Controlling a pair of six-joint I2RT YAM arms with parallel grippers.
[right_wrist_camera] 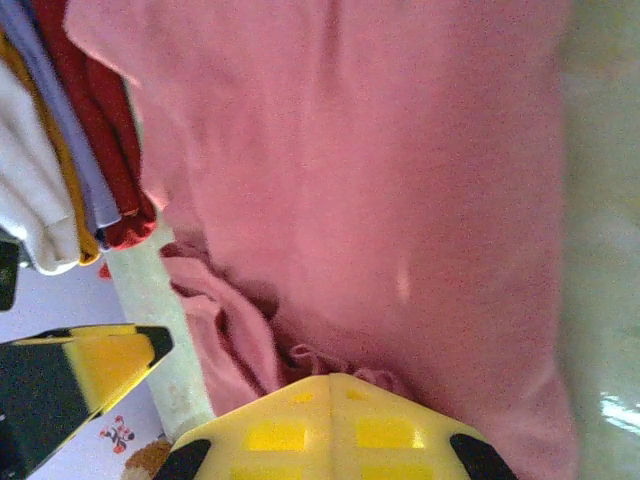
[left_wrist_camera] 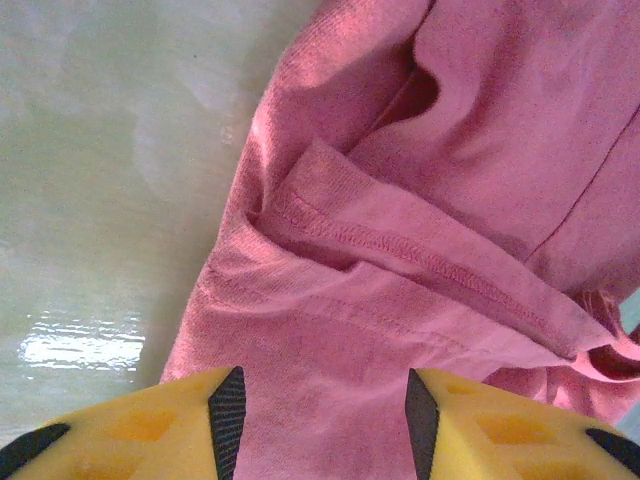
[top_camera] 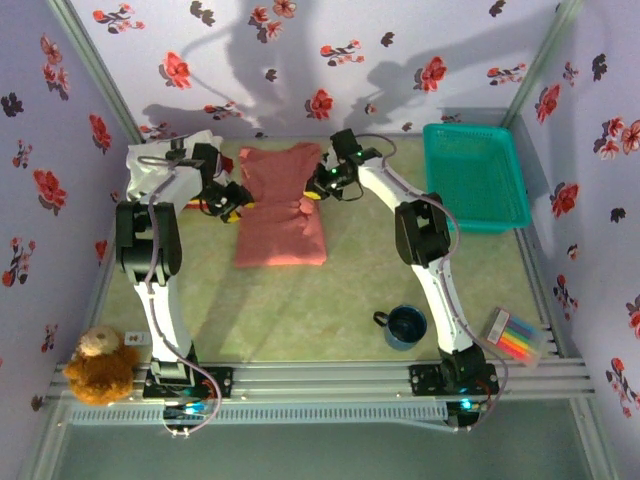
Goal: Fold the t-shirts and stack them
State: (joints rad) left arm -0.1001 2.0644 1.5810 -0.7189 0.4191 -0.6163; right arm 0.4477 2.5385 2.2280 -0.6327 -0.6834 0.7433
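Our right gripper [right_wrist_camera: 330, 388] is clamped on a bunched edge of the salmon-pink shirt [top_camera: 285, 215]; our left gripper [left_wrist_camera: 318, 405] stands, fingers apart, at the opposite hem. We reckon it's a two-handed fold.

Left arm [top_camera: 163, 315] & right arm [top_camera: 445, 300] white w/ black joints, grey cables; fingers [left_wrist_camera: 130, 430] yellow w/ black pads [left_wrist_camera: 228, 420].

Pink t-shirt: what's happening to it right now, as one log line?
item: salmon-pink t-shirt | right end effector: shut, pinching its cloth | left end effector: open over its edge | phase: folding
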